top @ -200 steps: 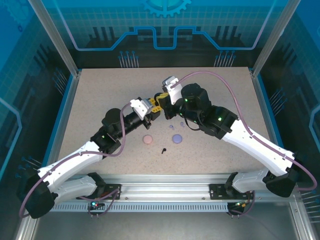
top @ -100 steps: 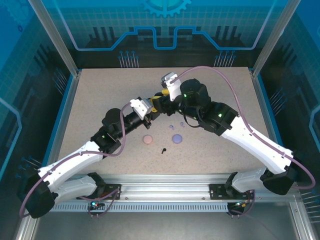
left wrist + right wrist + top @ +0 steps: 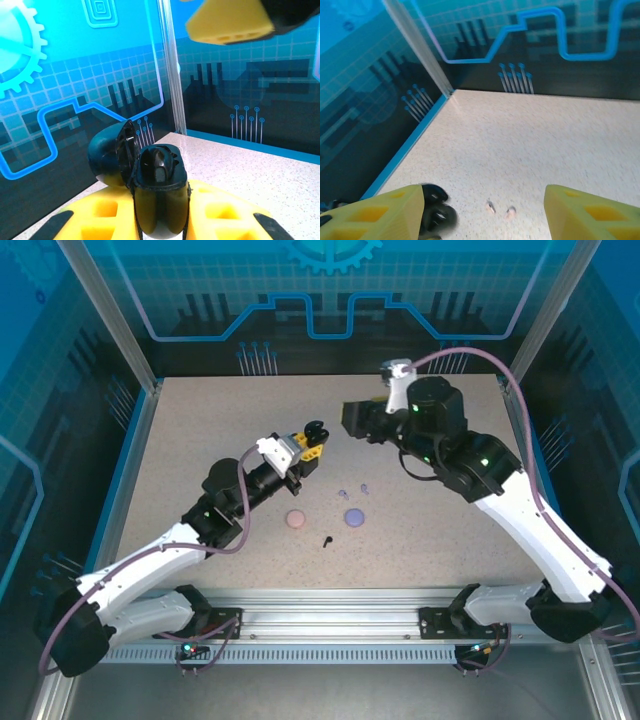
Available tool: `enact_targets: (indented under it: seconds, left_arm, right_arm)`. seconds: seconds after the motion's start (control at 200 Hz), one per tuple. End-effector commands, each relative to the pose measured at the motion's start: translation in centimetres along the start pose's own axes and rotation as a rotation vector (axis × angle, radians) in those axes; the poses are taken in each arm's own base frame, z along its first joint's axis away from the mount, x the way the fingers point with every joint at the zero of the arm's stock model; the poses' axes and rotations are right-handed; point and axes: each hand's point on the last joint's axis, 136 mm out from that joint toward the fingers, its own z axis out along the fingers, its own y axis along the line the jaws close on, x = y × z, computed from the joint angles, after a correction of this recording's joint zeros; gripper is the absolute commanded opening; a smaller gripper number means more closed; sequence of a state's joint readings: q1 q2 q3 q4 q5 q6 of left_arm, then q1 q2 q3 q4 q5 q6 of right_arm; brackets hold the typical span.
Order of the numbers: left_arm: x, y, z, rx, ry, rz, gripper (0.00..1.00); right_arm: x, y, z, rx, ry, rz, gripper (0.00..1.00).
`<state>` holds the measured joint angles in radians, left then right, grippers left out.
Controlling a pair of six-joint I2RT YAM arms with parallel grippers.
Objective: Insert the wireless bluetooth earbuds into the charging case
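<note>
Left claw (image 3: 303,447): I see it pinching the black case (image 3: 315,429), held up over the middle of the surface (image 3: 200,440). In the wrist view its yellow fingers (image 3: 100,220) sit on either side of the case's base.
Black case: the lid is swung open and leans off to one side of the base. The inside is dark, and I cannot tell whether a bud is seated there.
Right claw (image 3: 348,418): it is spread wide with nothing between the fingers, near the black case on its back-right side and apart from it.
Lavender earbuds (image 3: 343,493): two lie side by side on the surface, not touching, between the held case and the lavender case (image 3: 353,516).
Black earbud (image 3: 326,539): it lies alone on the surface, just in front of the gap between the pink case (image 3: 295,519) and the lavender case.
Pink and lavender cases: both rest on the surface near each other, with the lavender one on the right.
</note>
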<state>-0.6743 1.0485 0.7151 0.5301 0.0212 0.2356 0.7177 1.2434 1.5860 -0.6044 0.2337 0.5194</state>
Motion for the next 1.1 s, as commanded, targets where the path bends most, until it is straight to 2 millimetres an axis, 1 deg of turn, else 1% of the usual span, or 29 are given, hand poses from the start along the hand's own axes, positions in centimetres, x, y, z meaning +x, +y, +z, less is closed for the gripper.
enact_targets:
  seconds: [0.0, 0.09, 0.2, 0.21, 0.215, 0.23, 0.33, 0.43, 0.505, 0.59, 0.815, 0.945, 1.096]
  left_arm:
    - [-2.2, 1.0, -0.9, -0.065, -0.084, 0.003, 0.0]
    - [-2.7, 1.5, -1.3, -0.095, -0.1, 0.011, 0.0]
    - [-3.3, 1.9, -1.6, -0.118, -0.122, 0.019, 0.0]
    - [-3.3, 1.9, -1.6, -0.119, -0.123, 0.02, 0.0]
    - [-3.3, 2.0, -1.6, -0.12, -0.124, 0.02, 0.0]
    - [-3.5, 2.0, -1.7, -0.125, -0.129, 0.021, 0.0]
    - [-3.8, 2.3, -1.8, -0.14, -0.139, 0.023, 0.0]
    - [-4.1, 2.4, -2.0, -0.143, -0.146, 0.025, 0.0]
    - [-4.2, 2.5, -2.2, -0.154, -0.153, 0.02, 0.0]
    - [-4.5, 2.7, -2.5, -0.167, -0.164, 0.016, 0.0]
    - [-5.2, 3.3, -3.3, -0.2, -0.196, -0.002, 0.0]
    - [-5.7, 3.5, -3.6, -0.207, -0.212, -0.009, 0.0]
    - [-6.0, 3.7, -3.8, -0.216, -0.227, -0.024, 0.0]
  right_arm:
    - [4.8, -4.5, -1.0, 0.165, 0.114, 0.157, 0.65]
    - [9.3, -6.7, -0.4, 0.249, 0.222, 0.218, 0.64]
    - [15.7, -7.9, 1.2, 0.315, 0.366, 0.288, 0.62]
    - [15.9, -7.9, 1.3, 0.316, 0.37, 0.29, 0.62]
    - [16.6, -7.9, 1.4, 0.32, 0.385, 0.295, 0.62]
    - [17.4, -8.0, 1.8, 0.326, 0.404, 0.301, 0.62]
    - [22.4, -7.4, 3.4, 0.365, 0.521, 0.324, 0.62]
    - [26.5, -6.8, 4.4, 0.442, 0.606, 0.356, 0.61]
    - [28.9, -6.6, 5.1, 0.509, 0.641, 0.393, 0.61]
    - [30.9, -6.4, 5.8, 0.574, 0.665, 0.445, 0.61]
    - [35.2, -5.8, 7.0, 0.679, 0.708, 0.563, 0.59]
    - [36.4, -5.3, 7.9, 0.707, 0.721, 0.57, 0.57]
    - [37.1, -5.2, 8.9, 0.73, 0.735, 0.566, 0.55]
